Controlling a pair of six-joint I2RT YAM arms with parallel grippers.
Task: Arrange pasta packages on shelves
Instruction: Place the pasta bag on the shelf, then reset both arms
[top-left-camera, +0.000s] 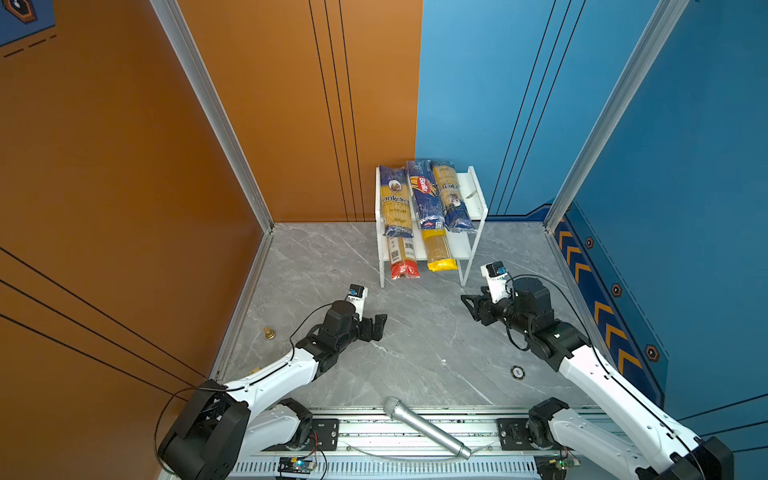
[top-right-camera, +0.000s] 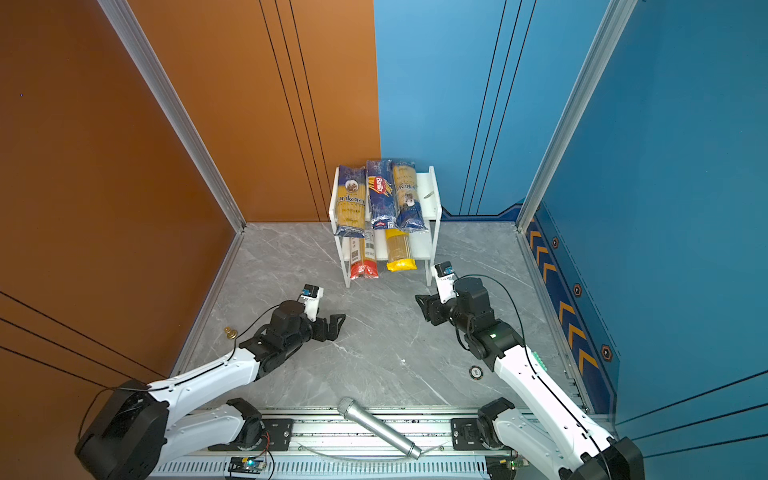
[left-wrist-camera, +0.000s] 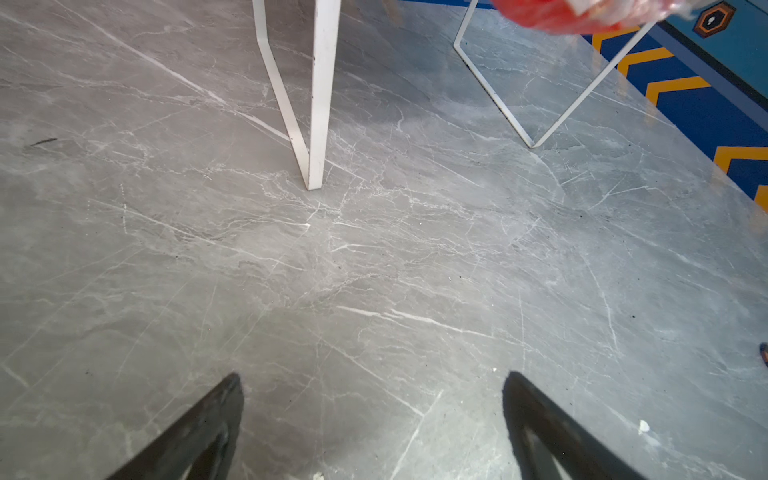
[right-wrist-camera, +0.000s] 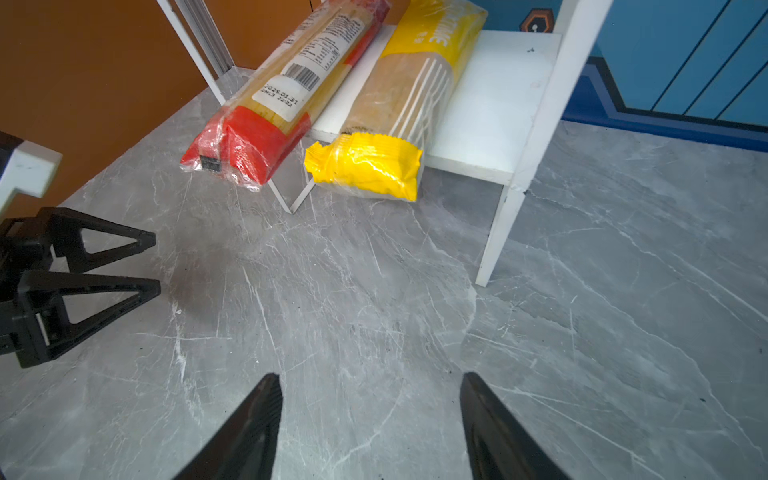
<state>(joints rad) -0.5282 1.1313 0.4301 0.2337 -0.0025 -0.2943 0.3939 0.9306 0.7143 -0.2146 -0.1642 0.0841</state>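
The white shelves (top-left-camera: 473, 195) stand at the back of the grey table. On the top board lie three pasta packages: a blue-and-yellow ankara bag (top-left-camera: 397, 203), the dark blue Barilla bag (top-left-camera: 424, 195) and a second ankara bag (top-left-camera: 453, 199). The lower board (right-wrist-camera: 490, 104) carries the red-and-clear bag (right-wrist-camera: 266, 124) and the yellow bag (right-wrist-camera: 374, 166), whose ends stick out over the front edge. My left gripper (top-left-camera: 382, 322) hovers open and empty in front of the shelves' left leg (left-wrist-camera: 320, 104). My right gripper (top-left-camera: 467, 303) is open and empty near the right leg.
A silver microphone (top-left-camera: 428, 428) lies across the front rail. A small round black disc (top-left-camera: 516, 372) sits on the table near the right arm. A small brass object (top-left-camera: 269, 333) lies just inside the table's left edge. Orange and blue walls enclose the table.
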